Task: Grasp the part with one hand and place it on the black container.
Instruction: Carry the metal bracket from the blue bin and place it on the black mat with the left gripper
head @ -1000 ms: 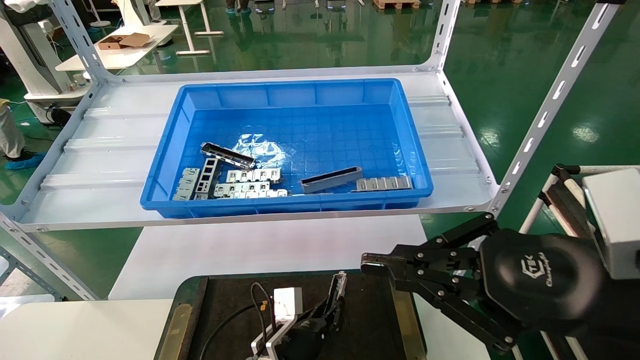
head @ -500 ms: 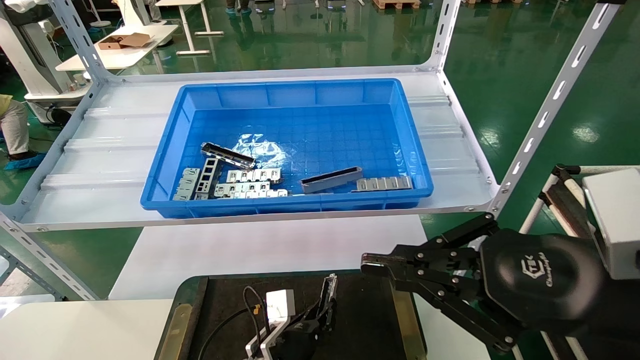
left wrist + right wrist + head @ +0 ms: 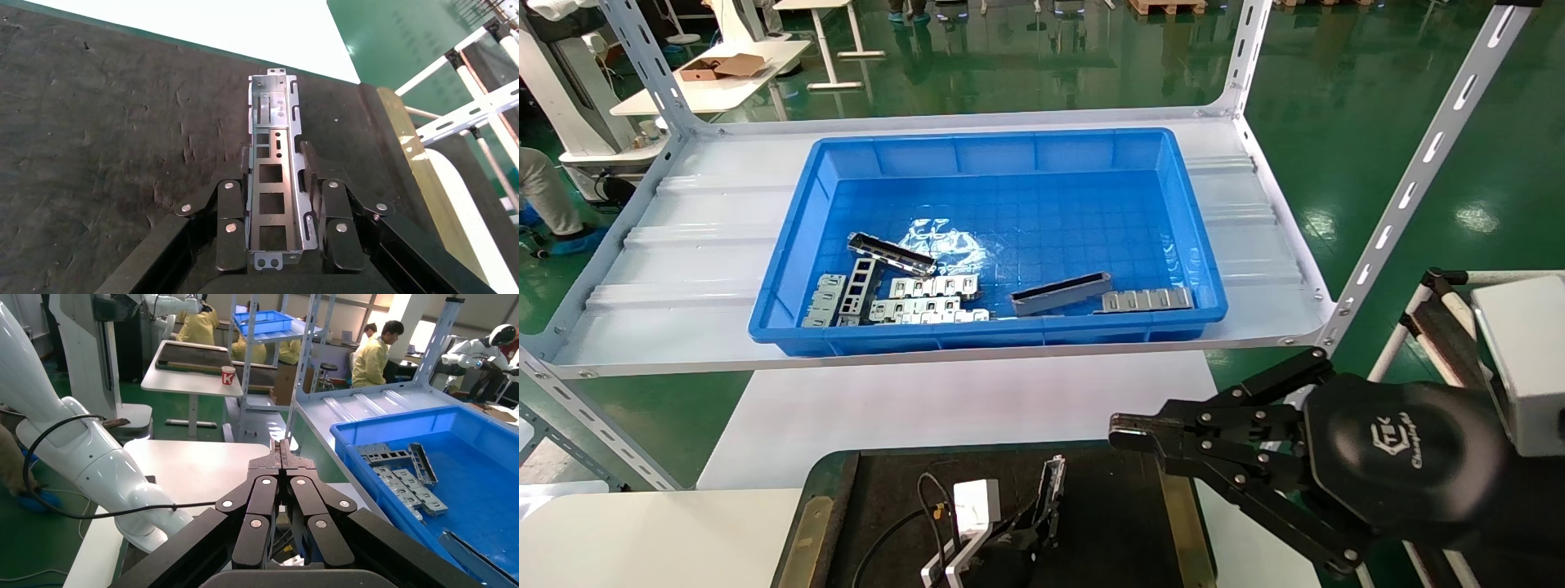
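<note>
The part point(image 3: 1053, 488), a slim silver-grey bracket with a row of rectangular cut-outs, is held in my left gripper point(image 3: 1042, 523) low over the black container point(image 3: 1128, 523). In the left wrist view the part point(image 3: 269, 98) lies lengthwise between the fingers, and my left gripper point(image 3: 275, 150) is shut on its long sides, at or just above the matte black surface point(image 3: 110, 135). I cannot tell whether it touches. My right gripper point(image 3: 1120, 429) is parked to the right above the tray's edge; its shut tips point(image 3: 281, 447) hold nothing.
A large blue bin point(image 3: 1009, 147) on the white shelf holds another trough-like bracket point(image 3: 1060, 292) and several flat shiny strips point(image 3: 932, 298). A slanted shelf post point(image 3: 1410, 180) stands at the right. A white table point(image 3: 960, 400) lies between shelf and tray.
My left gripper has moved down and slightly left with the part, bringing it lower over the black container. The right arm has not moved.
</note>
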Available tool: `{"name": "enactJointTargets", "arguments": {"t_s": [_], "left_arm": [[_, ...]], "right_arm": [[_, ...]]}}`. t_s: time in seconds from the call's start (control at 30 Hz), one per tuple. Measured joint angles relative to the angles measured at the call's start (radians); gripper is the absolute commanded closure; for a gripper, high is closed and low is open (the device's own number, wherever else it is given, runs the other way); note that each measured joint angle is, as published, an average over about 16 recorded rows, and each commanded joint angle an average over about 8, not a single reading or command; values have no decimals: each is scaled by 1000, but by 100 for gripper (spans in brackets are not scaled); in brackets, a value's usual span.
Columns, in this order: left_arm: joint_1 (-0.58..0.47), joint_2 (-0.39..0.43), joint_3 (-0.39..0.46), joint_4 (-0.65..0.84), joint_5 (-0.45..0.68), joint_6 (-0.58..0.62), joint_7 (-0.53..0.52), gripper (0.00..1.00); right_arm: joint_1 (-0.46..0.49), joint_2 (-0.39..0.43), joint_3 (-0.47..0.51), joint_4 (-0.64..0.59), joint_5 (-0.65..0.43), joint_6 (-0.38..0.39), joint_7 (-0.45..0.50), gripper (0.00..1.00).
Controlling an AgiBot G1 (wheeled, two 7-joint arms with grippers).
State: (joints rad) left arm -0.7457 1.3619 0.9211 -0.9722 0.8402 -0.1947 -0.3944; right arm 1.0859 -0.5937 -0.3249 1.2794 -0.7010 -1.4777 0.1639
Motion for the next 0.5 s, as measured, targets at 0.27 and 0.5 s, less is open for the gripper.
{"name": "enactJointTargets", "arguments": {"t_s": [0.27, 0.5], "left_arm": [[-6, 0, 36, 15, 62, -25, -80, 99], [-10, 0, 69, 19, 119, -53, -163, 25]], "right_arm": [[0, 0, 0, 0, 0, 0, 0, 77], [0, 0, 0, 0, 0, 0, 0, 0]]}}
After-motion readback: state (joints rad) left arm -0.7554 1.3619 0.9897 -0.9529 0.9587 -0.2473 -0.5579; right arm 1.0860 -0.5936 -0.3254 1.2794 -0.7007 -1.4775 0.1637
